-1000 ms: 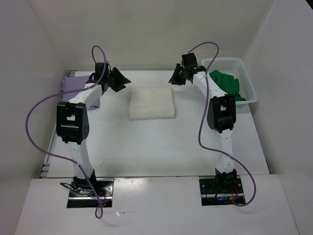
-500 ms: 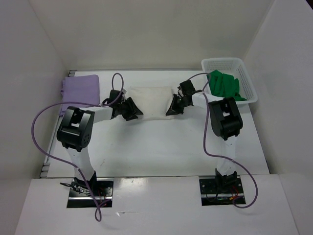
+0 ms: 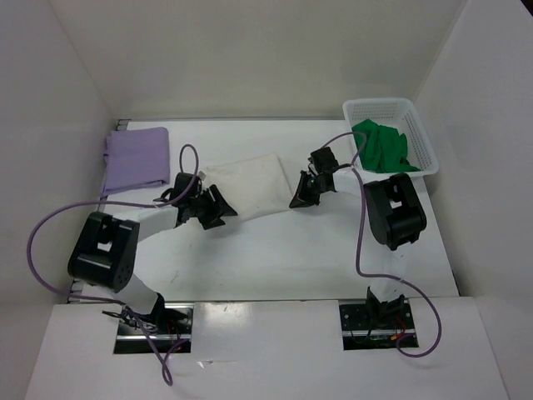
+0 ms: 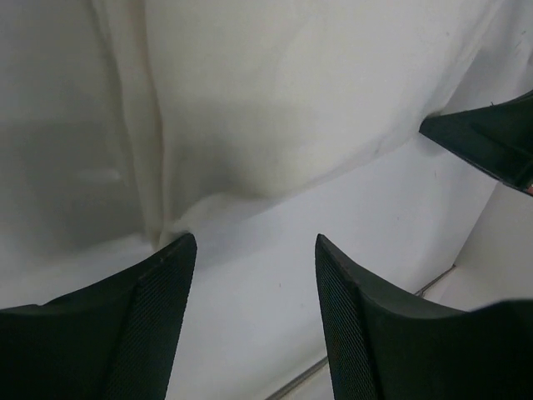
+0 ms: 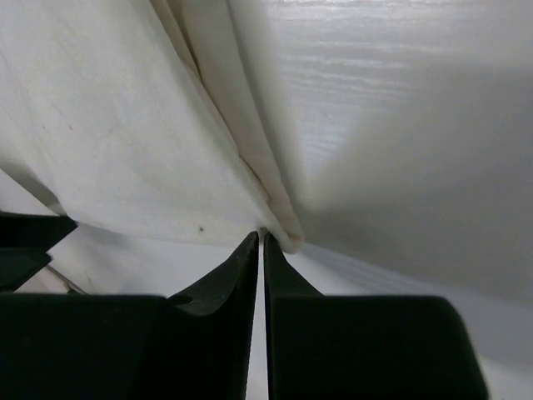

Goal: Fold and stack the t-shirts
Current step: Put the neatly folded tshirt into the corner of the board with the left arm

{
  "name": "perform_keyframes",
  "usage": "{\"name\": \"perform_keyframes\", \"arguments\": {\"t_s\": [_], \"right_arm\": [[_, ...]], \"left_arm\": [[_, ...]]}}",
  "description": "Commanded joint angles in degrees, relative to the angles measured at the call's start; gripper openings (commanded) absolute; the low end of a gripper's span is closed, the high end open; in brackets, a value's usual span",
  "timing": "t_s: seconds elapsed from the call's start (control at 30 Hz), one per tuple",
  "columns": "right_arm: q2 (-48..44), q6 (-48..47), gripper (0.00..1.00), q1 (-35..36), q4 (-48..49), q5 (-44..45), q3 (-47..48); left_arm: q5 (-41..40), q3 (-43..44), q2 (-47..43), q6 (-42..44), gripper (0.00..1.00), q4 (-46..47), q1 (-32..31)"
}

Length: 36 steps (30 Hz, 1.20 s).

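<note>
Cream white cloth, centre of the white counter point(image 3: 275, 258), gripped for folding
Right end effector point(image 5: 264, 242) pinches its near-right hem; left end effector point(image 4: 254, 242), open and empty, sits at the near-left corner, likely to match.

This is a robot test cell in a lab: a flat white table point(image 3: 275, 258) boxed in by plain white panels point(image 3: 250, 58), with two arms point(image 3: 393, 212) bolted to metal base plates point(image 3: 179, 321) at its near edge and purple cables point(image 3: 359, 250) looping loose from them.
</note>
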Motion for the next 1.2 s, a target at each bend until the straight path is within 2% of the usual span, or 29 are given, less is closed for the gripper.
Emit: {"name": "perform_keyframes", "arguments": {"t_s": [0.0, 0.03, 0.13, 0.23, 0.3, 0.53, 0.63, 0.77, 0.83, 0.9, 0.93, 1.03, 1.07, 1.13, 1.17], "right_arm": [[-5.54, -2.97, 0.11, 0.33, -4.18, 2.22, -0.19], [-6.16, -2.97, 0.13, 0.33, -4.8, 1.52, 1.04], [-9.14, -4.02, 0.19, 0.33, -6.99, 0.82, 3.59], [-12.57, -4.64, 0.31, 0.33, -7.53, 0.28, 4.22], [-13.98, -5.17, 0.37, 0.33, -7.53, -0.24, 3.69], [-17.67, -5.7, 0.43, 0.33, -6.48, -2.26, 1.58], [-18.21, -6.84, 0.43, 0.33, -6.99, -2.26, 1.58], [-18.21, -6.84, 0.44, 0.33, -6.3, -2.96, 0.96], [-18.82, -5.71, 0.44, 0.33, -5.51, -3.49, -0.26], [-18.82, -5.7, 0.44, 0.33, -5.5, -3.5, -0.27], [-18.82, -5.7, 0.44, 0.33, -5.5, -4.02, -0.27], [-18.82, -5.7, 0.44, 0.33, -4.98, -4.02, 0.96], [-18.82, -5.7, 0.44, 0.33, -5.67, -4.02, 1.49], [-18.82, -5.7, 0.44, -0.2, -5.68, -4.02, 2.19], [-18.82, -5.7, 0.44, -0.2, -6.2, -4.02, 2.19]], "left_arm": [[-2.14, 0.91, -8.0, 1.95, 0.67, -10.76, 1.01], [-2.66, 3.01, -11.33, 1.95, 0.71, -11.3, 1.8], [-3.81, 5.92, -14.17, 3.09, 0.73, -12.88, 5.49], [-5.66, 7.42, -13.04, 4.5, 0.76, -14.11, 10.84], [-3.46, 6.89, -11.2, 4.5, 0.76, -11.39, 14.0], [0.14, 8.3, 1.28, 5.03, 0.77, -3.41, 14.02], [4.18, 10.4, 6.11, 5.55, 0.79, -0.85, 14.02], [2.53, 13.4, 10.43, 6.26, 0.8, -0.84, 11.83], [1.2, 14.8, 12.8, 6.26, 0.77, -0.32, 10.25], [-0.38, 15.94, 16.22, 4.86, 0.71, 0.21, 9.02], [-0.91, 16.99, 17.54, 4.86, 0.62, 0.21, 8.4], [0.49, 18.4, 22.9, 2.66, 0.46, 3.46, 5.85], [0.49, 20.58, 24.74, 1.0, 0.25, 3.46, 5.32], [0.49, 22.79, 24.76, 0.46, 0.09, 3.47, 4.53], [0.49, 26.98, 24.76, 0.46, 0.01, 3.47, 3.83]]}}
